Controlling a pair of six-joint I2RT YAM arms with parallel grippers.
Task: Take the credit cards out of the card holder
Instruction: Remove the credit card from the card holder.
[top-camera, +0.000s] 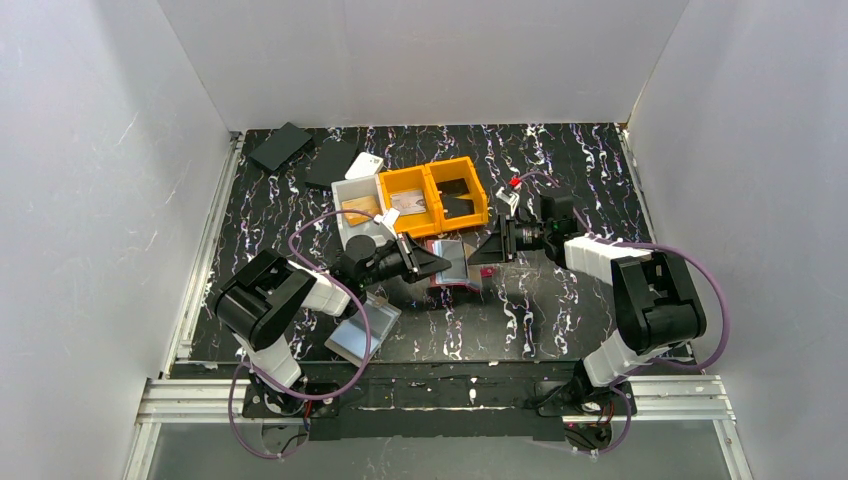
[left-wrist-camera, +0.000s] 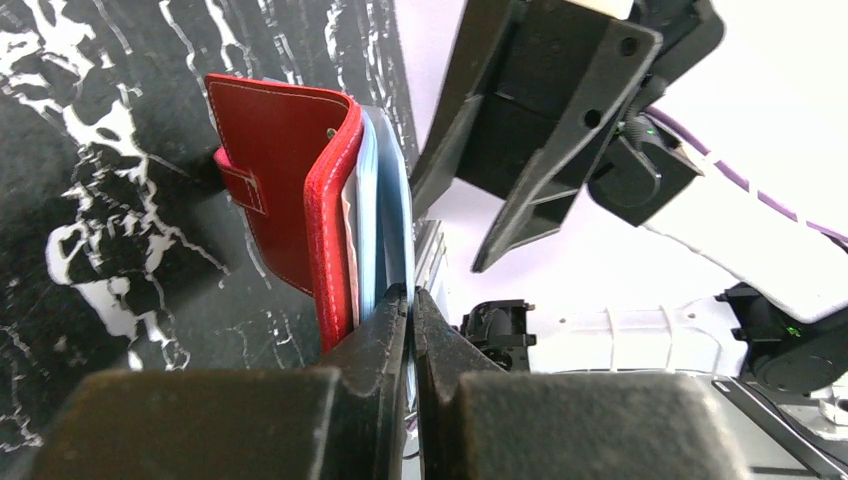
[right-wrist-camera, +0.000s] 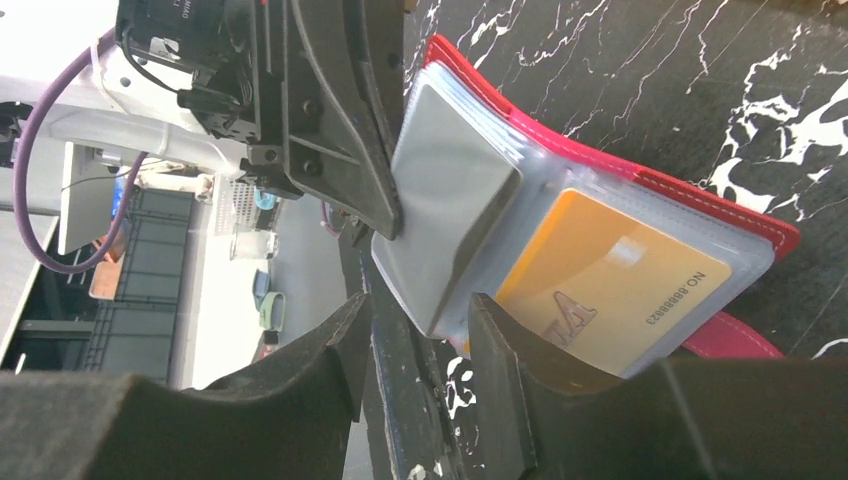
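Your red leather card holder (left-wrist-camera: 280, 190) is held up open above the black marbled table (top-camera: 570, 170), between the two arms and just in front of the bins. Your left gripper (left-wrist-camera: 411, 300) is closed tight on the edge of one grey plastic sleeve (right-wrist-camera: 450, 180) and holds it lifted off the stack. Your right gripper (right-wrist-camera: 420, 305) faces it nose to nose, its jaws standing apart with the lower corner of that sleeve between them, pinching nothing. One yellow card (right-wrist-camera: 610, 270) shows in the sleeve underneath; any cards in the other sleeves are hidden.

Close behind the holder sit one orange bin (top-camera: 428, 185) with two compartments and one white bin (top-camera: 345, 190) touching its left side. At the back left lie two flat black pieces (top-camera: 280, 146) and one small white card (top-camera: 365, 165). One clear flat case (top-camera: 360, 330) lies beside your left arm.
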